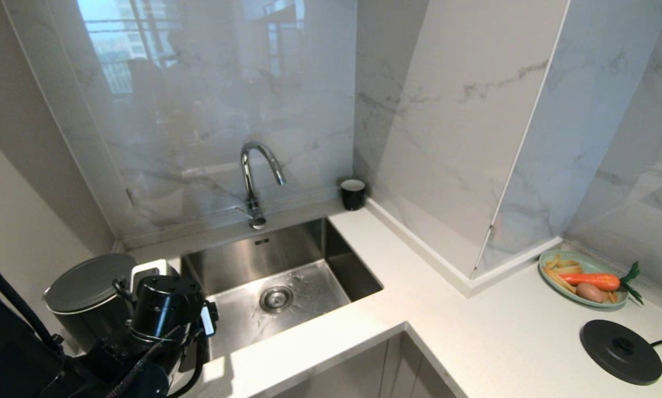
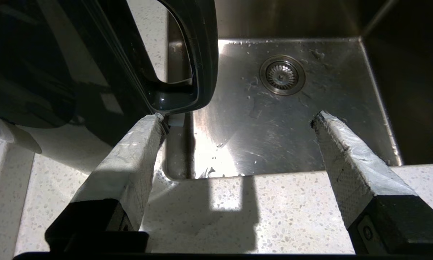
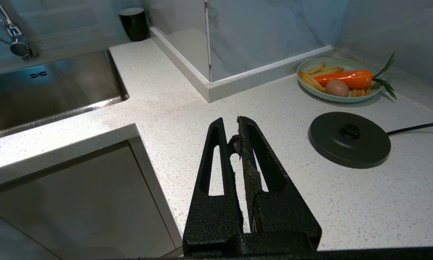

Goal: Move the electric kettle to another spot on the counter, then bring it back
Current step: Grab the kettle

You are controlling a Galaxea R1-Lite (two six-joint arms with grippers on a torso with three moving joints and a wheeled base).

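The kettle [image 1: 88, 301] stands on the counter [image 1: 508, 337] at lower left, by the sink [image 1: 287, 276]. The left gripper [image 2: 238, 119] is wide open beside its handle [image 2: 198, 65]. The right gripper [image 3: 234, 133] is closed, holding nothing.

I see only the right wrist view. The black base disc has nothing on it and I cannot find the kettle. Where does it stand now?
Observer: The electric kettle stands on the counter left of the sink, far from the base disc.
Operator: Does the left end effector hold it?
Observer: No. The left end effector is open; the handle lies just ahead of one fingertip, not clasped.
Operator: Is the kettle upright?
Observer: Yes, upright, with its lid on top.
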